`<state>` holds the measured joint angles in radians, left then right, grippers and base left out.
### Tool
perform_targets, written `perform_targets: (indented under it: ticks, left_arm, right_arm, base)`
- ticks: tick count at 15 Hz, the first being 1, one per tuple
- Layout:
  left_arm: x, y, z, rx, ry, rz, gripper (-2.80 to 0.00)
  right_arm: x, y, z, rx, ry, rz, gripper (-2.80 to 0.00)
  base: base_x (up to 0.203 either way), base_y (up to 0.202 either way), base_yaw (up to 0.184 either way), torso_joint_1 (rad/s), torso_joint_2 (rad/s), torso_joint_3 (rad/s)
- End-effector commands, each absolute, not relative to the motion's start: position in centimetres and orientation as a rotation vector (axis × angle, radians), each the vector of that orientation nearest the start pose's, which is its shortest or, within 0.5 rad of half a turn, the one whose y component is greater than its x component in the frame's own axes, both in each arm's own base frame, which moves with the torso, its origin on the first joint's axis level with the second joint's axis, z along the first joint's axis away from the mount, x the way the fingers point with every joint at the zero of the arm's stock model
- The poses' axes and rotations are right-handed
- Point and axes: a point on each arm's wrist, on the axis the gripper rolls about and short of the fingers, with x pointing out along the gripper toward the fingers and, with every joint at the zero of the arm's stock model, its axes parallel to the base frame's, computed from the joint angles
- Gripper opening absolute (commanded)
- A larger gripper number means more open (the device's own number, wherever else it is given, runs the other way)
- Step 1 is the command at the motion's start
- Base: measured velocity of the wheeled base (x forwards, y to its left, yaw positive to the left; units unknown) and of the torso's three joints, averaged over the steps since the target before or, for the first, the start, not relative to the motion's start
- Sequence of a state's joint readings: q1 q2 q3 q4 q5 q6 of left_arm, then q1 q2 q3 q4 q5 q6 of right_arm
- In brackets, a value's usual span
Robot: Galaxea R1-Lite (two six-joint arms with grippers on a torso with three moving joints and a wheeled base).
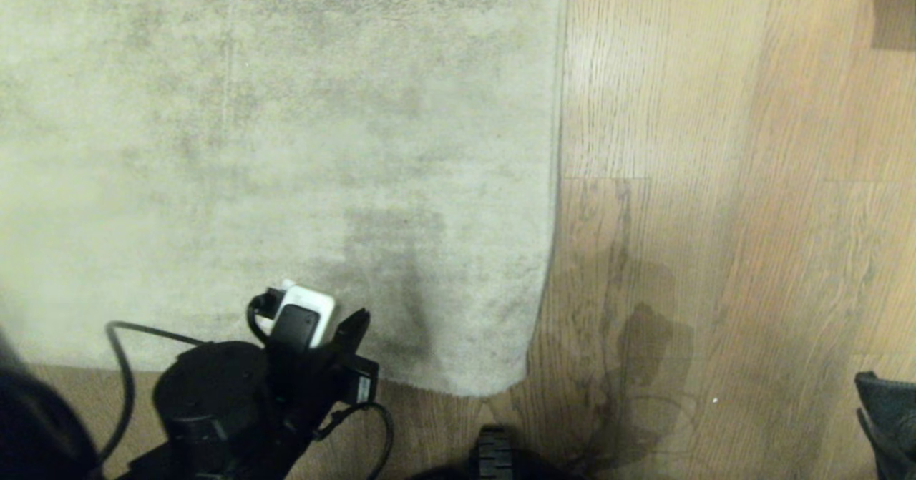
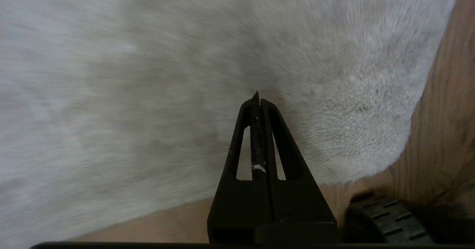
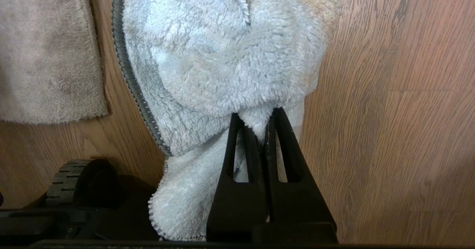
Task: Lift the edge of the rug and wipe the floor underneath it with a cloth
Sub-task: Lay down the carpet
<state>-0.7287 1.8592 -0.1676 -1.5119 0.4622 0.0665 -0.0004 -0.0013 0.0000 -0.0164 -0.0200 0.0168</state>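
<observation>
While the mottled grey-beige short-pile rug point(image 1: 286, 151) lies flat, its near corner point(image 1: 494, 383) rests on the light brown oak-grain plank floor point(image 1: 715, 179) with no lift begun, so the boards under it are not yet exposed. Above that corner region hovers the left gripper point(image 2: 257, 95), its black fingers pressed together with nothing between them except a fleck of white lint; in the head view the arm sits over the rug's near border, inboard of the corner. Off to the other side, the right gripper point(image 3: 264, 124) is pinched tight on a fold of the fluffy pale blue-white cloth point(image 3: 222, 56), which hangs bunched over bare floor just beside the rug's side edge, with a dark ribbed wheel point(image 3: 70, 178) of the base nearby. The likely trouble is that closed jaws cannot catch a hem: unless they part and come in low at the border, they would only push the pile or slide across it. Since the cloth is held by one small fold, it could drag loose during a wipe, or bunch instead of spreading.
</observation>
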Motion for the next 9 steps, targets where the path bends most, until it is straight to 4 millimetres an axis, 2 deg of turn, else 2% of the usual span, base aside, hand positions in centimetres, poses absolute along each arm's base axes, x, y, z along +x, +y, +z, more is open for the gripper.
perform_targets:
  ticks: [1,5,7,9]
  left_arm:
    - [21.5,-18.0,3.8,0.226,0.242,-0.274,-2.80]
    - [26.4,-23.9,-0.3,0.179,0.187,-0.306,-2.80]
    - [26.8,-26.4,-2.0,0.167,0.192,-0.343,-2.80]
    - [26.8,-27.9,-3.0,0.158,0.201,-0.369,-2.80]
  right_arm:
    - [-2.3,0.0,7.7,0.018,-0.017,-0.020,-2.80]
    - [-2.3,0.0,7.7,0.017,-0.017,-0.020,-2.80]
    - [-2.3,0.0,7.7,0.017,-0.017,-0.020,-2.80]
    - [-2.3,0.0,7.7,0.019,-0.017,-0.020,-2.80]
  base:
    - [0.000,0.000,0.000,0.000,0.00,0.000]
    - [0.000,0.000,0.000,0.000,0.00,0.000]
    - [0.000,0.000,0.000,0.000,0.00,0.000]
    - [0.000,0.000,0.000,0.000,0.00,0.000]
